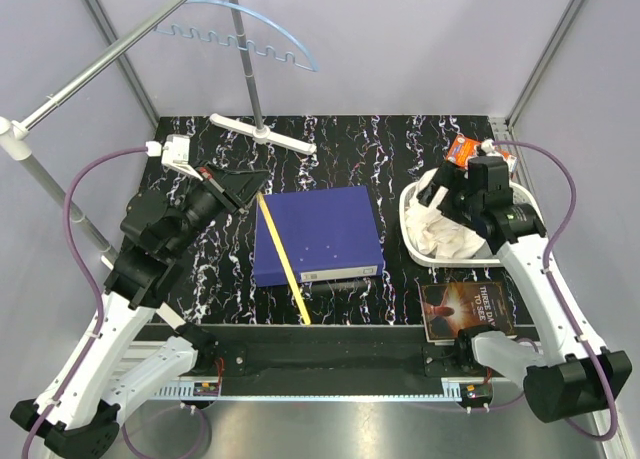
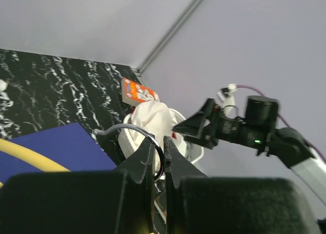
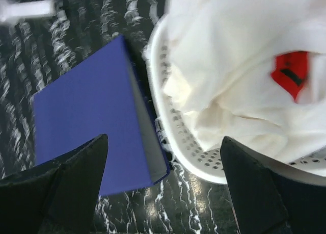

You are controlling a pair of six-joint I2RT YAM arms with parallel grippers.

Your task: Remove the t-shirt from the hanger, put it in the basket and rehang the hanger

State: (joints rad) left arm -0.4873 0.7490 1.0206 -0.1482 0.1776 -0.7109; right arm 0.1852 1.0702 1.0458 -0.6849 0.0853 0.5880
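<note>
Looking down from overhead, where is the shirt?
— The crumpled white t-shirt (image 1: 445,237) lies in the white perforated plastic basket (image 1: 408,224) at the right edge of the black marbled table (image 1: 400,149), off the yellow hanger (image 1: 283,259). The right gripper (image 1: 447,187) hangs over it. The left gripper (image 1: 245,187) is at the hanger's far end, by the blue binder (image 1: 320,229) mid-table.

What stands around them?
— The white foot of the clothes rack (image 1: 262,132) sits behind the binder, with a pale blue hanger (image 1: 262,24) up by its pole. An orange packet (image 1: 462,149) touches the basket's far side, and a dark book (image 1: 468,309) lies near its front. Bare table runs between binder and basket.

And the left wrist view?
— The fingers are clenched, with the hanger's thin grey wire hook (image 2: 127,125) passing between the tips. Ahead are the basket and the right arm, close to the wall corner.

The right wrist view?
— The jaws are spread wide, with nothing between them. The basket rim (image 3: 173,142) and the shirt (image 3: 229,50), with its red label (image 3: 290,73), lie below. The binder's corner is just beside the rim.
</note>
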